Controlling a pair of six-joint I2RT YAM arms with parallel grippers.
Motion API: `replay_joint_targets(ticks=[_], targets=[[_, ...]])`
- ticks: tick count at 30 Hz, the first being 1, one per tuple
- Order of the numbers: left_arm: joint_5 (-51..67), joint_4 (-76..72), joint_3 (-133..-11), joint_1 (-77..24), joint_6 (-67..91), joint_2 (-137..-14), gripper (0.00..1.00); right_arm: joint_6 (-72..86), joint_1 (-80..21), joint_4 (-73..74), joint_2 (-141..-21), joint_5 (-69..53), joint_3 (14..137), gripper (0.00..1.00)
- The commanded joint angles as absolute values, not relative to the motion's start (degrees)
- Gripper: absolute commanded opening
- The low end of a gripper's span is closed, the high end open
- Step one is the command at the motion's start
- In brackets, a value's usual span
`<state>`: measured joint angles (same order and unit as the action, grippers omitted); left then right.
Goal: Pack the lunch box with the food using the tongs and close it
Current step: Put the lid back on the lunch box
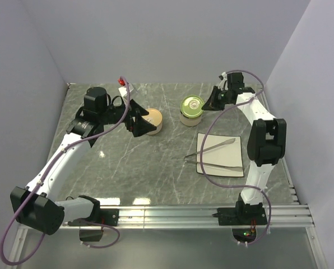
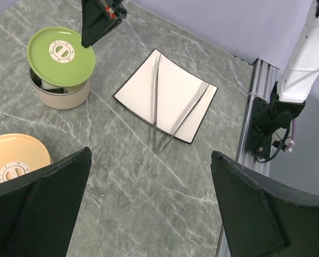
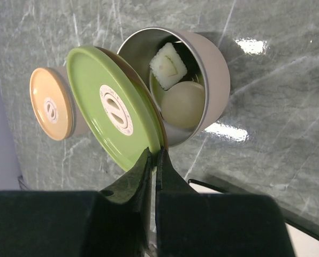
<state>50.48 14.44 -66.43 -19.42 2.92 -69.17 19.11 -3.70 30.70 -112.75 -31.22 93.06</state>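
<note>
The lunch box, a round metal tin [image 3: 215,64], stands at the back of the table with its green lid [image 3: 114,107] tilted up off the rim. My right gripper [image 3: 156,155] is shut on that lid's edge. Inside the tin lie food pieces: a white-and-dark square piece [image 3: 168,65] and a white egg-like ball [image 3: 183,104]. The silver tongs [image 1: 218,155] lie in a narrow V on a white square plate [image 1: 209,140]. My left gripper [image 1: 140,119] hangs open with nothing in it beside a second tin with a beige lid [image 1: 153,119].
From the left wrist I see the green lid [image 2: 60,56] with the right fingers [image 2: 98,24] on it, the plate [image 2: 173,85] with the tongs [image 2: 156,101], and the beige lid [image 2: 12,160]. A metal rail [image 1: 200,213] runs along the near edge.
</note>
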Motion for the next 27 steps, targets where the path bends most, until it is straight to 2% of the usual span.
replay_joint_targets(ticks=[1,27], targets=[[50.19,12.83,-66.45,-19.16,3.87,-67.24,0.99,22.76,-3.43,29.71,-113.55,-31.11,96.06,0.0],[50.01,12.66,-66.01,-19.16,3.43,-67.76,0.99,27.16,-3.43,29.18,-119.97,-30.06,99.49,0.0]])
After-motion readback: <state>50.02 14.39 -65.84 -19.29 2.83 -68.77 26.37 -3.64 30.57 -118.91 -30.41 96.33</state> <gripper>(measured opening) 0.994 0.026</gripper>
